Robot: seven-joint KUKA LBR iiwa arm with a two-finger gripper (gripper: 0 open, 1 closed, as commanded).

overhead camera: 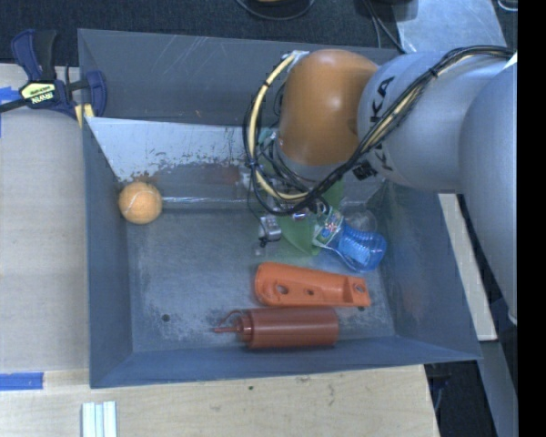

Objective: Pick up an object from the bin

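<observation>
The pincer (269,230) hangs below the arm's orange cover (323,107); whether it is wide or narrow I cannot tell. Just right of the pincer lies a green plastic piece (300,235), with a crumpled blue bottle (359,248) beyond it.

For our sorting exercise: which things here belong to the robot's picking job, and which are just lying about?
Job, probably: gripper; grey bin; green item and blue bottle, nearest the gripper.
Lying about: orange ball; orange handle; brown bottle.
</observation>
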